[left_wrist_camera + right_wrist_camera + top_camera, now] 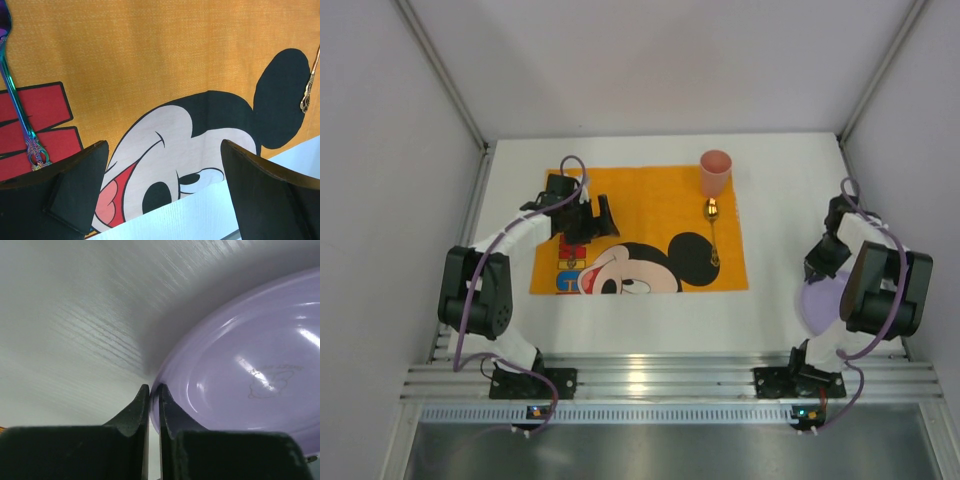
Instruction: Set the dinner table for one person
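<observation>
The white dinner table (775, 200) carries an orange Mickey Mouse placemat (650, 205). A pink cup (715, 172) stands at the placemat's far right corner, with a gold spoon (712, 232) lying just in front of it. My left gripper (592, 226) hovers open and empty over the placemat's left part (150, 60). In the left wrist view an iridescent fork (17, 107) lies to the left of the gripper (164, 145), and the spoon's handle (308, 90) is at the right edge. My right gripper (154, 390) is shut on the rim of a lilac plate (250, 375), which lies at the table's right side (820, 300).
Grey walls enclose the table on the left, back and right. The aluminium rail (660, 380) with both arm bases runs along the near edge. Bare tabletop (75, 315) lies between the plate and the placemat.
</observation>
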